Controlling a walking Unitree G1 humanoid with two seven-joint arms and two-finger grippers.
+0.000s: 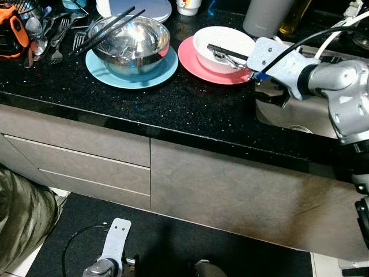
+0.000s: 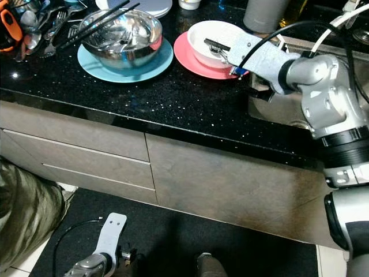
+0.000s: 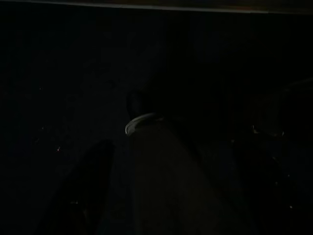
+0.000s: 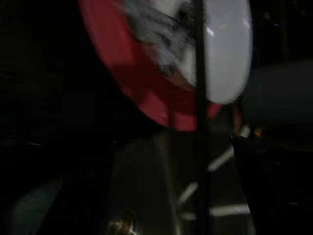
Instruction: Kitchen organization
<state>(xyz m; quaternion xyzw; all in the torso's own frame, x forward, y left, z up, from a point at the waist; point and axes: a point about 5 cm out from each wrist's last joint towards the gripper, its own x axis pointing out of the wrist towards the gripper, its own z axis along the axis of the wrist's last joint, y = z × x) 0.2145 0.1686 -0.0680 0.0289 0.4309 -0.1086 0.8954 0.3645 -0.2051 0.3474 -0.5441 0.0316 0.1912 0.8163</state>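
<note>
Left eye view, far left: a heap of forks and spoons (image 1: 49, 32) lies at the back of the black speckled desk (image 1: 173, 104), beside an orange-and-black object (image 1: 12, 32) at the picture's edge. Next comes a steel bowl (image 1: 134, 43) standing on a light blue plate (image 1: 131, 68), with two black chopsticks (image 1: 106, 30) laid across its rim and a little cutlery inside. Behind it sits a pale plate (image 1: 151, 8) and a small white cup (image 1: 188, 6). Further right, a white bowl (image 1: 222, 47) rests on a pink plate (image 1: 199, 62); a dark utensil and some metal cutlery lie in the bowl. Behind that stand a grey cylinder (image 1: 264, 16) and a yellowish bottle (image 1: 294, 16).

The right gripper (image 2: 214, 46) reaches from the right over the white bowl, its silver forearm crossing the edge of the steel sink (image 1: 300, 115). Its fingers are at the bowl's rim near the dark utensil, but how far apart they stand, and whether they hold anything, cannot be told. The right wrist view is blurred and shows the pink plate, the white bowl and the sink basin.

Below the desk run grey drawer fronts (image 1: 81, 158). The left gripper (image 1: 118, 231) hangs idle low over a dark floor mat (image 1: 173, 242); its wrist view is too dark to show the state of its fingers.
</note>
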